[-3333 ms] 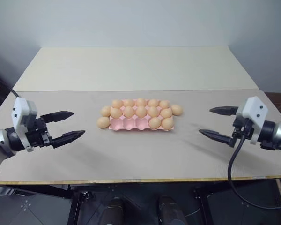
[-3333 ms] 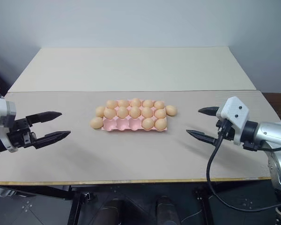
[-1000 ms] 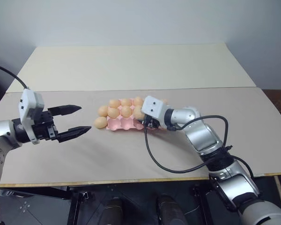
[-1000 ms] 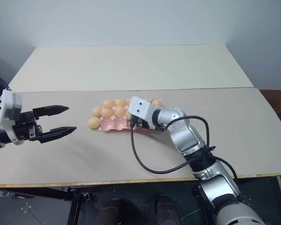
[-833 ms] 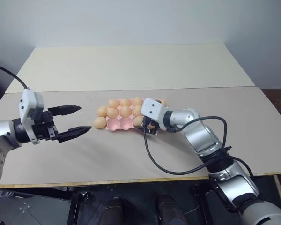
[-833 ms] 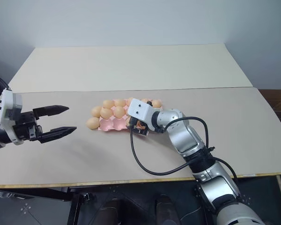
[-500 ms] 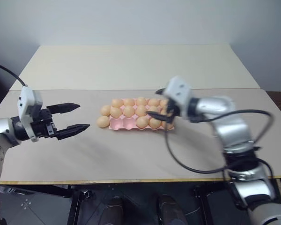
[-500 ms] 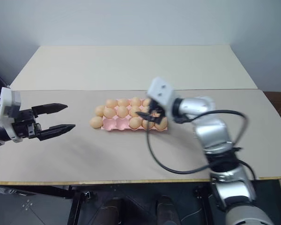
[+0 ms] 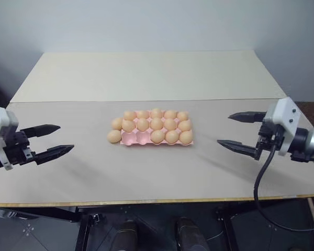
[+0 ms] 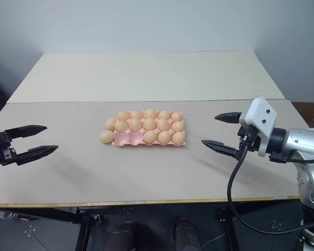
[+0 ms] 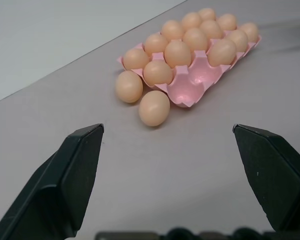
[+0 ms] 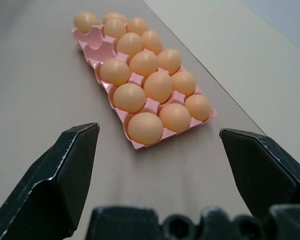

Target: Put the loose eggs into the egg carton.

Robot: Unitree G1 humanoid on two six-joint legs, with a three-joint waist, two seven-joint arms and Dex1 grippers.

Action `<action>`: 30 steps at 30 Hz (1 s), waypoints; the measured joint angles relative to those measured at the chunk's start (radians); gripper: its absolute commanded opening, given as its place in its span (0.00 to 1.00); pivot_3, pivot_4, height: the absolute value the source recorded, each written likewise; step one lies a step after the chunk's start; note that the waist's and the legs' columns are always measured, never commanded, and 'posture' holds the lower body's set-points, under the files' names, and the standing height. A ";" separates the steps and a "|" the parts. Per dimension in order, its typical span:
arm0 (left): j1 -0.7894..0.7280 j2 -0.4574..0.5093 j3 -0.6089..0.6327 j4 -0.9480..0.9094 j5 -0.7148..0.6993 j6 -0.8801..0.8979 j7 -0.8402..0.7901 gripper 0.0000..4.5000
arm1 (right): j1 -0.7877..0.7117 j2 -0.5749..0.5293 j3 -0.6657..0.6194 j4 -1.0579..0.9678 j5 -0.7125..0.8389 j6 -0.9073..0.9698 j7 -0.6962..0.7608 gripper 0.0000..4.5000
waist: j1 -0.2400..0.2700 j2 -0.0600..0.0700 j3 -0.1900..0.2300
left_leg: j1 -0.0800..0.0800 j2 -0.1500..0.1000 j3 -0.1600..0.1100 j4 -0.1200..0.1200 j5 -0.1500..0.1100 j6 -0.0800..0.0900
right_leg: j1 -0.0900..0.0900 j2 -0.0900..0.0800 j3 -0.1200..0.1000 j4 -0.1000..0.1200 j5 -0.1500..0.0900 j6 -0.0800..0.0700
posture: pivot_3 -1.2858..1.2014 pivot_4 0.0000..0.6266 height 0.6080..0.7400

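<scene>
The right gripper (image 9: pixel 234 132) hangs wide open and empty, well to the right of the egg carton (image 9: pixel 156 137); the left gripper (image 9: pixel 51 139) is likewise spread wide with nothing in it, well to the carton's left; both hover above the table (image 9: pixel 146 172) with their fingers pointing toward the carton. The carton sits near the middle of the table with most of its cups filled; the two front cups (image 11: pixel 192 83) at its left end are bare pink. Two loose eggs (image 9: pixel 115 130) lie on the table, touching or just beside the carton's left end, one by the front corner and one a little farther back. So the job looks nearly done; my guess is two eggs for two cups remain.
</scene>
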 measured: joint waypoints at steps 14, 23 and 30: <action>-0.376 -0.252 -0.387 0.308 0.212 -0.134 0.123 1.00 | -0.011 0.040 0.075 -0.018 0.005 -0.040 -0.153 0.99 | 0.006 -0.001 0.000 | -0.003 -0.001 0.000 0.001 0.000 0.000 | -0.002 0.000 0.000 -0.001 0.001 0.001 | 0.52 0.24 1.00; -0.520 -0.314 -0.505 0.574 0.323 -0.295 0.015 1.00 | -0.002 0.039 0.072 -0.068 0.047 -0.017 -0.195 0.99 | 0.003 -0.001 0.000 | -0.004 -0.001 0.000 0.003 0.000 0.000 | -0.002 0.000 0.000 0.000 0.001 0.001 | 0.52 0.24 1.00; -0.553 -0.350 -0.523 0.681 0.365 -0.384 -0.014 1.00 | 0.007 0.035 0.050 -0.095 0.106 0.033 -0.232 0.99 | 0.003 -0.001 0.000 | -0.004 -0.001 0.000 0.003 0.000 0.000 | -0.002 0.000 0.000 0.000 0.001 0.001 | 0.52 0.24 1.00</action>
